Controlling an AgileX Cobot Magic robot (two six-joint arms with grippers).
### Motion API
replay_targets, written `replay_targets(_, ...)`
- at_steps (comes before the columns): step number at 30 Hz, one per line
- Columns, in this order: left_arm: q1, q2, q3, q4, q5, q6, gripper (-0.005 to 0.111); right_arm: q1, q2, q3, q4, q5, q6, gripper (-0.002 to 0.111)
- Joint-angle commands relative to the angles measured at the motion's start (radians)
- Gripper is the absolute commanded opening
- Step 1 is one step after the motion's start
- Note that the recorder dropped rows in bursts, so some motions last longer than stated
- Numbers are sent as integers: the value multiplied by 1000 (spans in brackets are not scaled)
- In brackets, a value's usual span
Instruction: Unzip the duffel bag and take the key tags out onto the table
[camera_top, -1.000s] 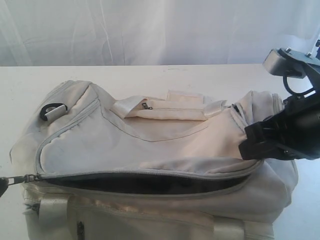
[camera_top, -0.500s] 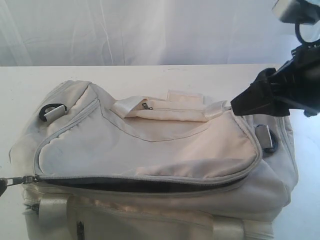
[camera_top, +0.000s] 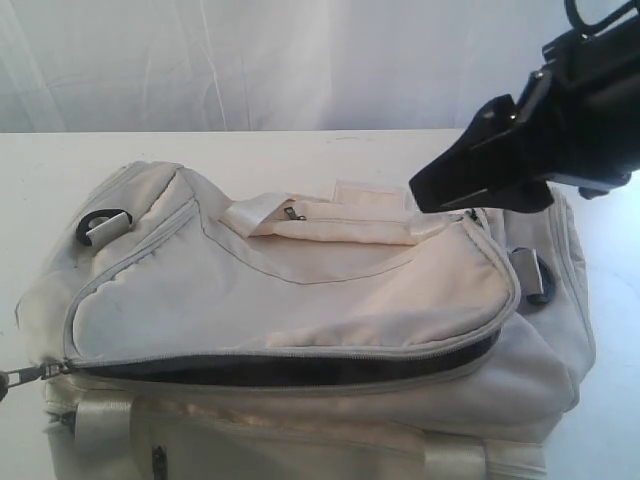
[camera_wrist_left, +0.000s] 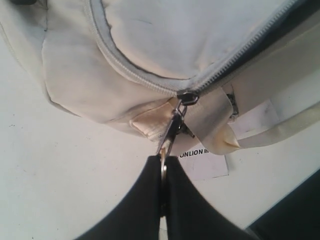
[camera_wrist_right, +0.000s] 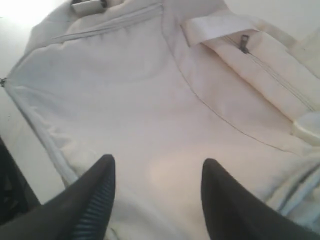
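Observation:
The cream duffel bag (camera_top: 300, 290) lies on the white table (camera_top: 300, 150). Its long grey zipper is unzipped, leaving a dark slit (camera_top: 290, 368) along the near side. The metal zipper pull (camera_wrist_left: 175, 125) sits at the bag's left end, and my left gripper (camera_wrist_left: 164, 159) is shut on its ring. Black and open, my right gripper (camera_top: 435, 195) hovers above the bag's right end. Between its fingers only the bag's top flap (camera_wrist_right: 150, 110) shows, untouched. The key tags are hidden.
A black D-ring (camera_top: 98, 222) sits on the bag's left end and a buckle (camera_top: 535, 280) on its right. A small zip pocket (camera_top: 292, 212) and shiny straps (camera_top: 110, 425) lie on the bag. A printed label (camera_wrist_left: 202, 160) lies under the bag's end. A white curtain (camera_top: 250, 60) hangs behind.
My right gripper has opened, let go of the bag's right end, and risen leftward over the bag. The flap has sagged and the slit has narrowed. My left gripper still holds the pull.

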Motion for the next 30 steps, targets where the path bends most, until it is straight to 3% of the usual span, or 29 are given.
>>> replay_targets(1, 0, -13, 5, -38, 53, 13, 0, 116, 1, -44, -1, 1, 9, 50)
replay_targets(8, 0, 9, -60, -60, 120, 78, 0, 328, 55, -85, -113, -15, 97, 49)
replay_targets(11, 36, 39, -125, -76, 149, 131, 0, 436, 92, -100, -199, -31, 135, 49)
replay_targets(16, 177, 118, -173, -211, 163, 332, 0, 594, 143, -100, -295, -96, 111, 49)
replay_targets(21, 372, 186, -181, -414, 138, 575, 0, 708, 185, -100, -330, -114, -8, 50)
replay_targets(26, 537, 196, -183, -609, 123, 777, 0, 770, 234, -100, -386, -211, -18, 54)
replay_targets(30, 616, 196, -221, -657, 149, 844, 0, 796, 288, -100, -432, -315, -18, 57)
